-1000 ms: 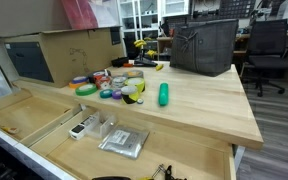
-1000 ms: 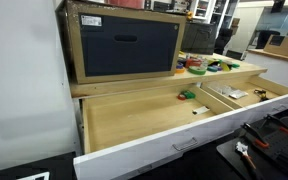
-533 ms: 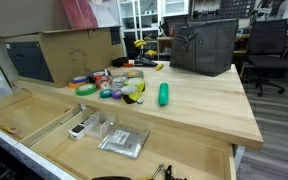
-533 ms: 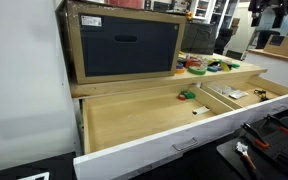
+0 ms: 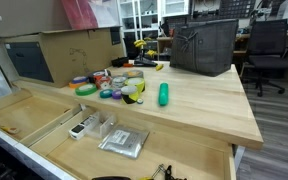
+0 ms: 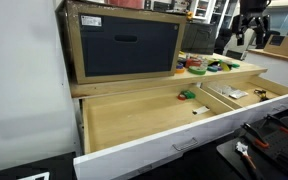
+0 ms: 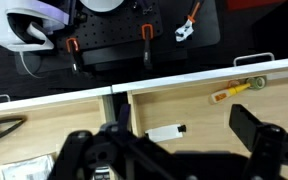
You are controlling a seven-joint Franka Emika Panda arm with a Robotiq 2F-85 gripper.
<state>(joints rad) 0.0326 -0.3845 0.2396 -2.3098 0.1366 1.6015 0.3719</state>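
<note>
My gripper [image 7: 184,124] stands open over the open wooden drawer [image 7: 214,115], with nothing between its fingers. Directly below it lies a small white item with a black cap [image 7: 164,131]. A yellow and orange tube [image 7: 239,88] lies in the same compartment, towards the drawer's front. In an exterior view the gripper [image 6: 246,40] hangs high above the far end of the bench, over the drawer [image 6: 134,115], touching nothing. A green bottle-shaped item [image 5: 164,94] and rolls of tape [image 5: 84,88] sit on the benchtop.
A cardboard box [image 5: 79,50] and a black tote bag [image 5: 204,45] stand at the back of the bench. A plastic packet [image 5: 122,142] lies in the drawer. Beyond the drawer front, a black mat [image 7: 134,40] holds tools, beside a white headset [image 7: 29,25].
In an exterior view the arm has come into the picture at the top right and moved left and down above the bench's far end. Objects have not moved.
</note>
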